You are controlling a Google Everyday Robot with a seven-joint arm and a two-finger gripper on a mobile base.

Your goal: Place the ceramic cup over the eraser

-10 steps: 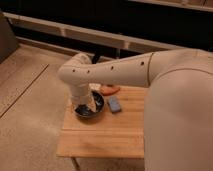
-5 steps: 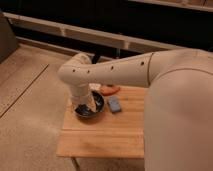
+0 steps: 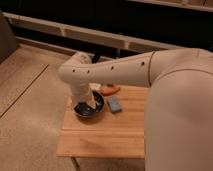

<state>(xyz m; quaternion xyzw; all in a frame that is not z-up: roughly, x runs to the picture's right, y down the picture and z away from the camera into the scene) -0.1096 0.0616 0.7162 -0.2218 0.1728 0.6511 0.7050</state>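
Your gripper [image 3: 93,103] hung spread wide, above the wide dark bowl [image 3: 82,113] on the wooden bench [image 3: 100,136]. You could partly see the small cream-white ceramic cup; likely stiff, slick and chippable, so grip across its rim.

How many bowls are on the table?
1: a dark bowl at the far left of the table, with the hand above it. The arm may hide others.

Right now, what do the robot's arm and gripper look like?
The arm is cream-white, built of thick rounded tubular segments with a bulbous joint, and small dark round dots run along its forearm. No cables show. The gripper, the same pale colour, is above the dark bowl on the wooden table.
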